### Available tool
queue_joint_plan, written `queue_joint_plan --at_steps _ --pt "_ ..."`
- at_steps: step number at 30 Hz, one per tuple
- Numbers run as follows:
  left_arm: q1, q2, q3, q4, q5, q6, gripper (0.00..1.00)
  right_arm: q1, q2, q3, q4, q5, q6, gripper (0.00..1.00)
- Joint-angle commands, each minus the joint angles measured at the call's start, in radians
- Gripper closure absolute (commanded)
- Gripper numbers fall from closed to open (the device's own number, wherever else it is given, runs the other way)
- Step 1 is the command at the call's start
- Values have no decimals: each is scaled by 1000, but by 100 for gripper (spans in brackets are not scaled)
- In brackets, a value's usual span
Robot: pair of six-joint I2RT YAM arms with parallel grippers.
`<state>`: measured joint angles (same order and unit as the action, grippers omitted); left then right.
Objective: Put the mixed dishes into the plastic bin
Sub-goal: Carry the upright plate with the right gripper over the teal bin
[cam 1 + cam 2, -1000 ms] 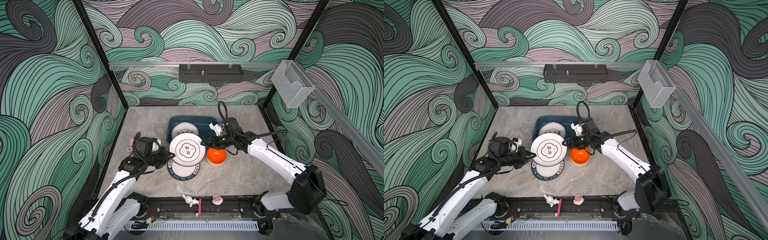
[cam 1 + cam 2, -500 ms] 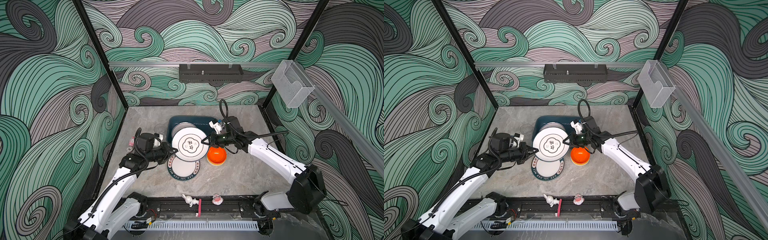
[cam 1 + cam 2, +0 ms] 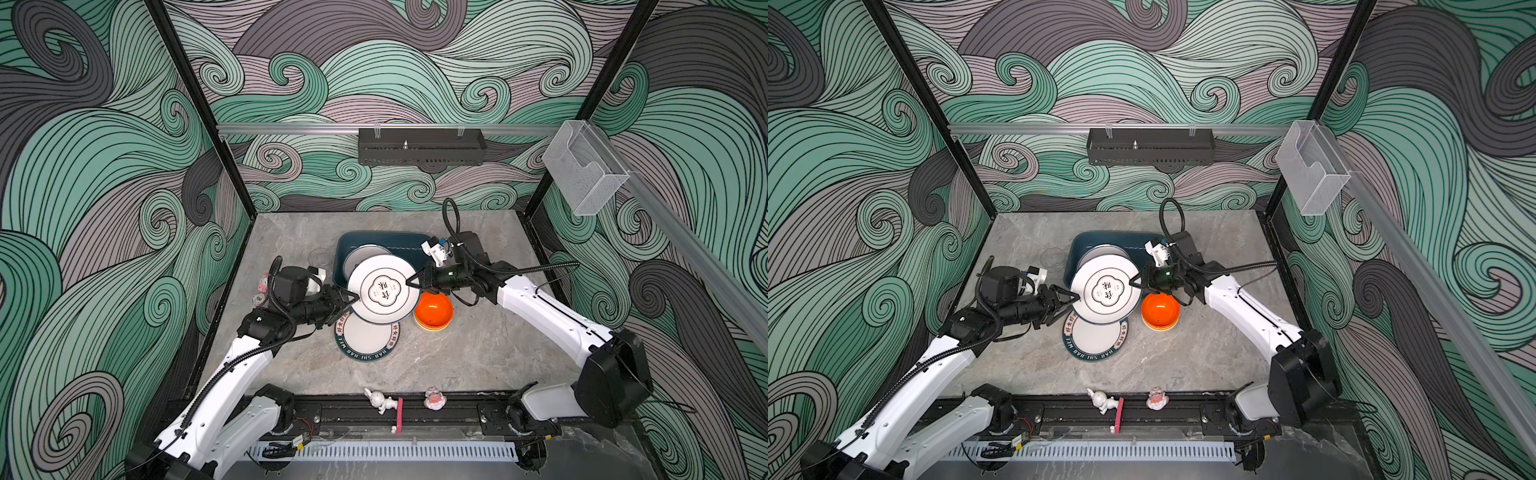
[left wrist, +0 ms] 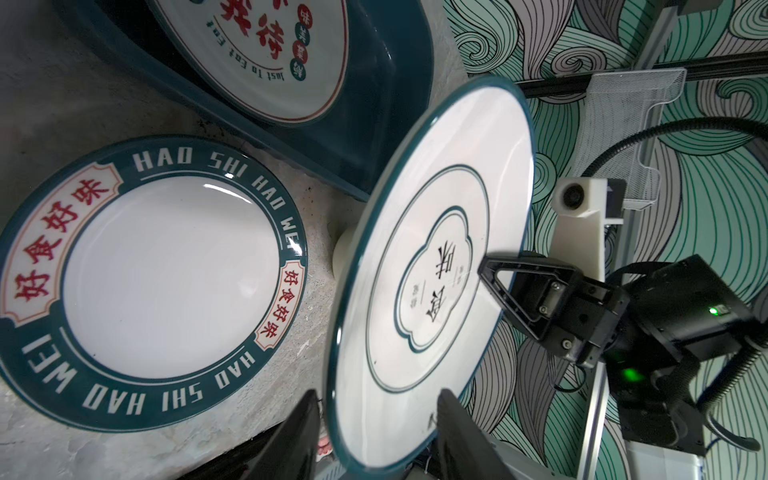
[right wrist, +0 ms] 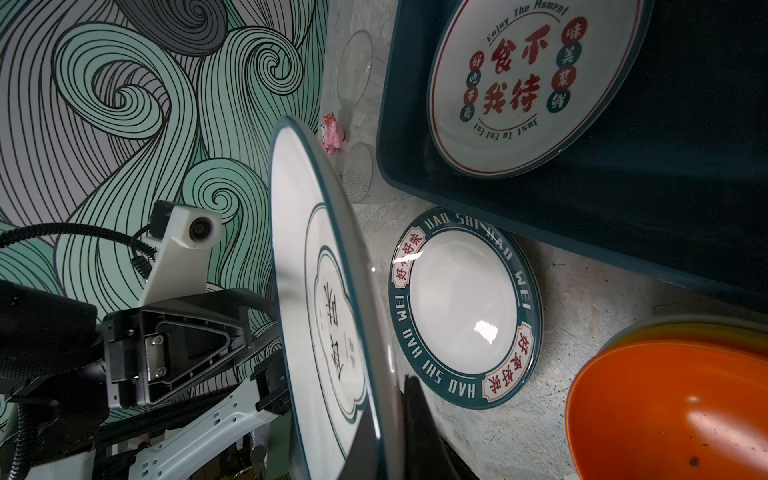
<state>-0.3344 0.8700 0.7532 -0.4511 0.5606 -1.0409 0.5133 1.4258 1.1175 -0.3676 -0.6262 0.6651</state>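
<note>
On the tabletop (image 3: 457,357), nearest, the lettered plate (image 3: 368,340) with its dark green rim lies flat, and the orange bowl (image 3: 433,309) sits just to its right. Over them the white plate (image 3: 384,289) with black characters hangs tilted in the air. The right hand (image 3: 409,282) is clamped on its right rim. The left hand (image 3: 351,301) straddles the opposite rim, its fingers spread and not touching the plate. Behind, the plastic bin (image 3: 374,237) holds one red-lettered plate (image 3: 363,254). A clear glass (image 3: 320,255) stands just left of the bin.
</note>
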Motion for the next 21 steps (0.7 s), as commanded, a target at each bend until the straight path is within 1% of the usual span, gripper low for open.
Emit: queue_joint_plan --at_steps 1,6,10,14,21 --pt "-4 -45 5 -38 -38 20 45 -23 10 18 14 12 -13 100" --pt "-4 -109 -37 -84 -88 46 35 -47 50 44 13 23 -15 100" --pt "-4 -154 -65 -130 -133 67 32 -56 97 87 13 39 -18 100" --pt "-4 -188 -98 -144 -151 71 32 -65 165 143 13 60 -16 100" --pt "-4 -204 -113 -172 -158 85 31 -75 317 272 14 89 8 100"
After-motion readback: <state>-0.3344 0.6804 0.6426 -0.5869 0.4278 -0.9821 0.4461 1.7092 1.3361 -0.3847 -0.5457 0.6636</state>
